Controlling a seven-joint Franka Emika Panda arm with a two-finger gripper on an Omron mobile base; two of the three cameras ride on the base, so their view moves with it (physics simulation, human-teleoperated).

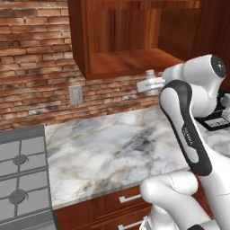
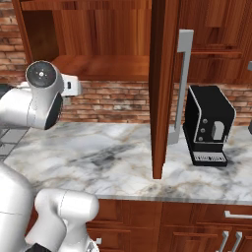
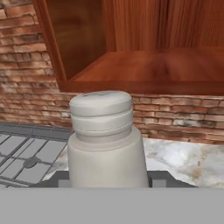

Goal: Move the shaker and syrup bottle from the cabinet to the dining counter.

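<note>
Gripper (image 3: 109,181) is clamped on the shaker (image 3: 106,140), clear of the cabinet (image 3: 148,61) shelf; keep it upright while carrying it away.

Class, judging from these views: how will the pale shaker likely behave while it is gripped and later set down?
The shaker looks rigid, so it probably won't deform. Its smooth rounded sides may slip between the fingers. Its body is broad, so it should stand steadily.
</note>
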